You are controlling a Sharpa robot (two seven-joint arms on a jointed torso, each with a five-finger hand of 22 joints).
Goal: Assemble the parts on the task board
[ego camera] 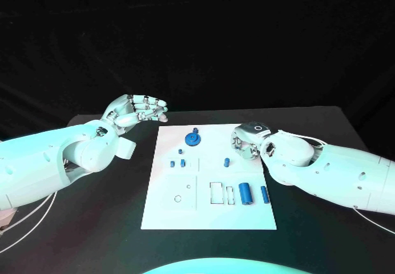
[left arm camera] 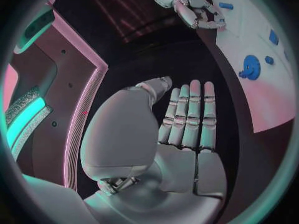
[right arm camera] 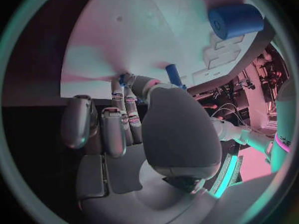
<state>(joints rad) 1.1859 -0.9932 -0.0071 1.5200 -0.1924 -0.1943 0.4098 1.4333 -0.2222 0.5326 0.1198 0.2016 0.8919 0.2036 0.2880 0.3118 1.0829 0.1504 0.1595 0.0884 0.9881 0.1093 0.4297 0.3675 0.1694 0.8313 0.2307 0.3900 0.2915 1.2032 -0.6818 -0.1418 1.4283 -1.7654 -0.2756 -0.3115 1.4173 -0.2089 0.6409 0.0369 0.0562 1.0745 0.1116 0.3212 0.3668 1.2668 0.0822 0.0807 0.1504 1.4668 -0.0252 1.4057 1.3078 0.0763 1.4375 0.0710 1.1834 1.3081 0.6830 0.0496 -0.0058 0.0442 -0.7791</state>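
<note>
Black table point(ego camera: 329, 123), task board point(ego camera: 169, 214) central; left hand point(ego camera: 136, 110) empty, fingers apart; right hand point(ego camera: 249, 141) grip unclear.

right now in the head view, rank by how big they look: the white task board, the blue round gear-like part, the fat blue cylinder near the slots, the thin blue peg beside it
1. task board
2. fat blue cylinder and round gear-like part: look about alike, no clear ranking
3. thin blue peg, slimmest
</note>
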